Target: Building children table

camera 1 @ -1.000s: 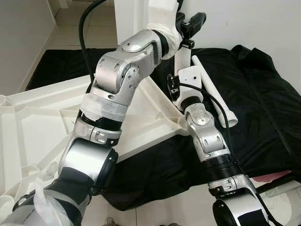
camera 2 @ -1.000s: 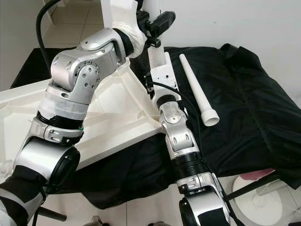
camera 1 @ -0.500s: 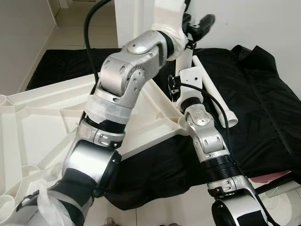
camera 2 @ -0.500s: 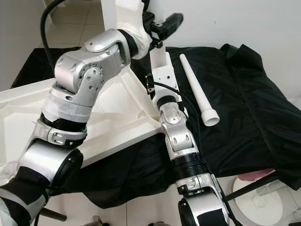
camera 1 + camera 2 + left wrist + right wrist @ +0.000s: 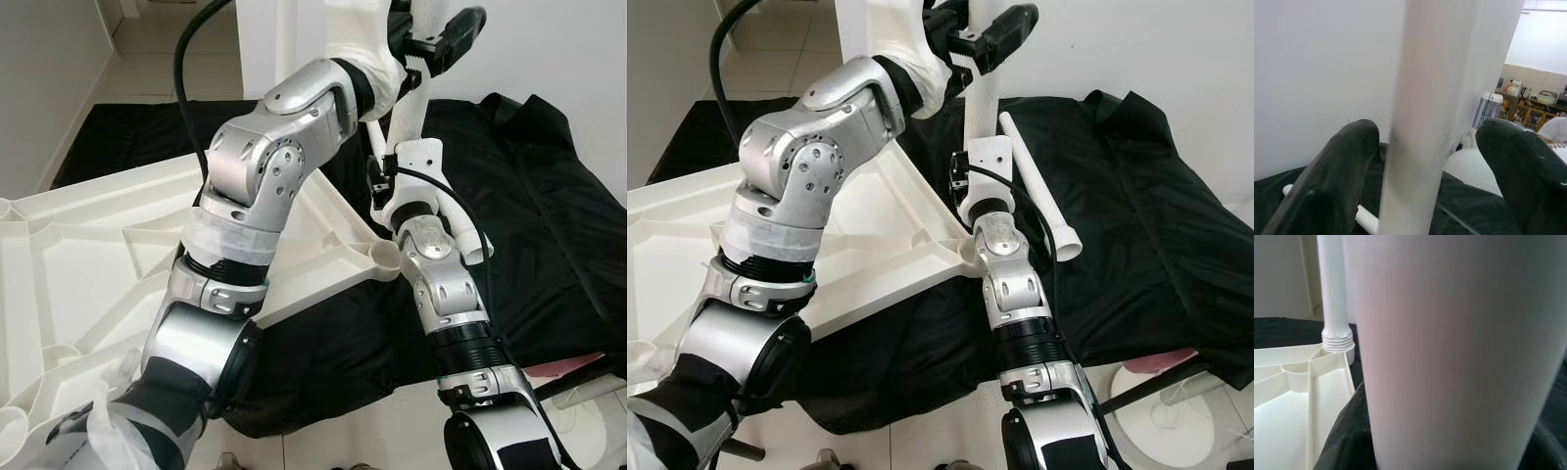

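Swinging white leg (image 5: 982,108) rightward toward near-right tabletop (image 5: 78,255) corner socket. Left gripper (image 5: 443,39) fingers straddling leg, spread; right gripper grip: cannot tell. Alignment progressing.

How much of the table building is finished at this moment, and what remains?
Done: one leg stands in a corner socket of the upturned tabletop. In hand: a second leg is upright by the nearest corner, with the left gripper around its top and the right gripper lower; its base is hidden. Left: two more legs lie on the black cloth.
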